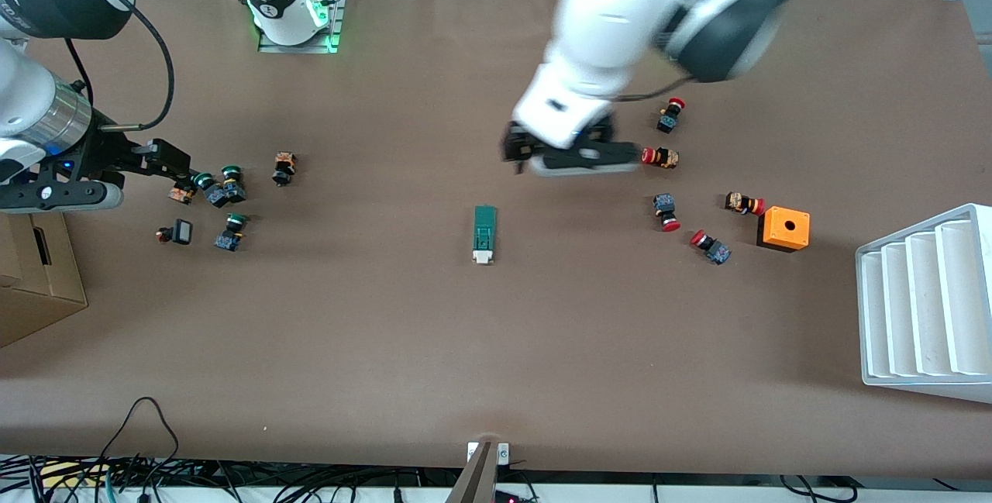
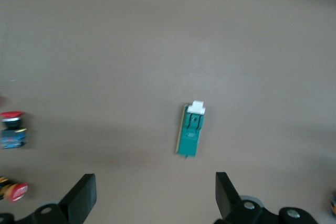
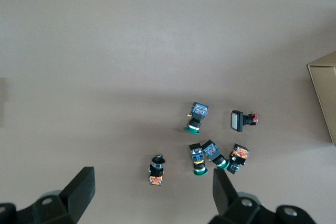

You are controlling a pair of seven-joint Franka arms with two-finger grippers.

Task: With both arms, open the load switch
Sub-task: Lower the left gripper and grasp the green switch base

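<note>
The load switch (image 1: 485, 233) is a narrow dark-green block with a white sliding piece at its end nearer the front camera. It lies flat and alone at mid-table. In the left wrist view the load switch (image 2: 191, 129) lies ahead of my left gripper (image 2: 156, 195), which is open and holds nothing. In the front view my left gripper (image 1: 570, 156) hangs over bare table beside the red-capped buttons. My right gripper (image 1: 180, 164) is over the cluster of green-capped buttons. It is also open and holds nothing (image 3: 152, 190).
Several red-capped buttons (image 1: 668, 212) and an orange box with a hole (image 1: 783, 229) lie toward the left arm's end. A white stepped tray (image 1: 922, 301) stands there too. Green-capped buttons (image 1: 225, 191) and a cardboard box (image 1: 35, 274) are at the right arm's end.
</note>
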